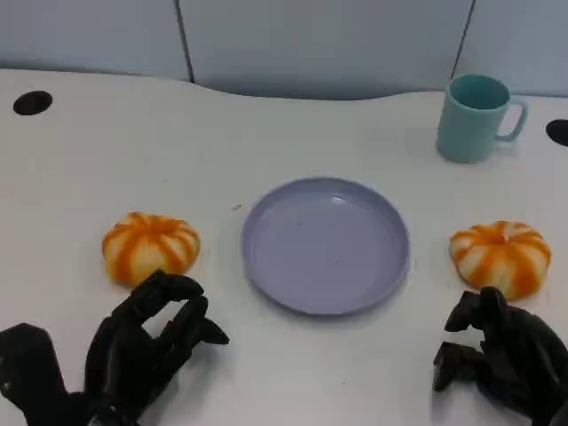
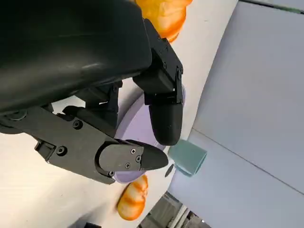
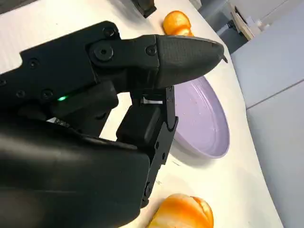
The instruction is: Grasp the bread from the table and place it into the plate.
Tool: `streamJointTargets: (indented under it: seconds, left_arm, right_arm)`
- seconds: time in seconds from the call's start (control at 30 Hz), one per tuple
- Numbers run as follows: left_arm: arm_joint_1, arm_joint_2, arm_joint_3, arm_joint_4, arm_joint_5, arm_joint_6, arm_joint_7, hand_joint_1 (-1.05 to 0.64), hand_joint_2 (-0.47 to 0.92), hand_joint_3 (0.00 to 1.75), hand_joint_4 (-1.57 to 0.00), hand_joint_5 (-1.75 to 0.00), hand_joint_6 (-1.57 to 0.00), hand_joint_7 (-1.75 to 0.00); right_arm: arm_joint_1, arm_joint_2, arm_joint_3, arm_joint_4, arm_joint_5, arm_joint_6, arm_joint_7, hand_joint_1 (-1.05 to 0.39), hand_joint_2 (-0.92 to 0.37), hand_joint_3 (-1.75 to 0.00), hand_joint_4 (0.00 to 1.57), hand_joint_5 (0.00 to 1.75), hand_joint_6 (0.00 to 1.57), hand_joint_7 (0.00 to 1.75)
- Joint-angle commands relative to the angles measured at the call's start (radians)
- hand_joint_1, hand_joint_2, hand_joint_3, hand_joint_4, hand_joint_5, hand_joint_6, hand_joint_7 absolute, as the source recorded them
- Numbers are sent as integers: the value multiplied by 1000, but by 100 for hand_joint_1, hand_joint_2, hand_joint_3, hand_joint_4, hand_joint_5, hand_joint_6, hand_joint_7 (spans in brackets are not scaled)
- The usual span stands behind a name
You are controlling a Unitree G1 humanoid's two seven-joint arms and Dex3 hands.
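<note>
Lilac plate (image 1: 326, 244) bare, breads (image 1: 150, 248) outside

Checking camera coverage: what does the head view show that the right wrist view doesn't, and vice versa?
Head view only: the teal mug at the far right of the table, and two dark holes in the tabletop. Right wrist view only: a close look at the right robot hand from behind, with a green light lit on it, plus what looks like furniture past the table's edge. Both show the purple plate, holding nothing, a bread on either side of it: left bread, right bread, and neither robot hand holding anything.
</note>
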Motion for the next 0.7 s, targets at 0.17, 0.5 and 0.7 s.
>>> streamJointTargets:
  seconds: [0.17,0.5,0.7]
  left_arm:
    - [-7,24,6,4,5,-21,-10,-44,83,32,-66,-157,-60,-133]
    - [-38,133,-54,47,306,-518,46,-45,92,22,-51,-90,-59,-47]
    - [-79,293,-111,54,757,-749,355,-62,92,15,-27,-69,-52,-4]
  right_arm:
    - [9,-6,1,31,-17,-6,-11,-45,-92,-45,126,116,115,107]
    - [-7,4,5,45,-17,-4,-23,-46,-92,-42,127,114,116,107]
    - [-17,10,4,60,-15,-10,-27,-45,-92,-41,126,113,116,106]
